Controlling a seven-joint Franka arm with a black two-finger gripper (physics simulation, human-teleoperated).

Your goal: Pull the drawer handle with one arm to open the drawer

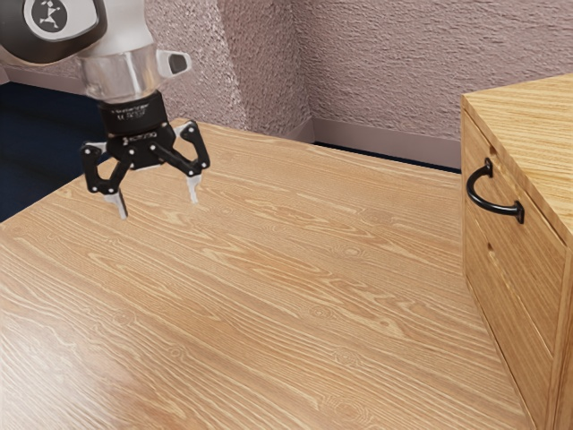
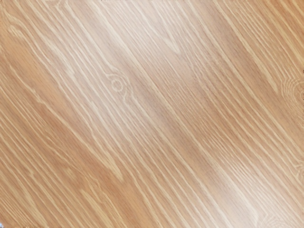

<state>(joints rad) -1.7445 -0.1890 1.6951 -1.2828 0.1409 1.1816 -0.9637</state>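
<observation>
A wooden drawer cabinet (image 1: 524,233) stands at the exterior view's right edge. Its upper drawer front carries a black curved handle (image 1: 491,193), and the drawer sits flush with the cabinet face. My gripper (image 1: 157,204) hangs over the table at the exterior view's upper left, far from the handle. It points straight down, open, with nothing between its fingers (image 1: 193,188). Bare wood grain of the table top (image 2: 152,114) lies under my hand in the wrist view.
The wooden table (image 1: 269,296) stretches between my gripper and the cabinet. A rough plaster wall (image 1: 376,63) runs behind the table, with dark floor at the exterior view's left.
</observation>
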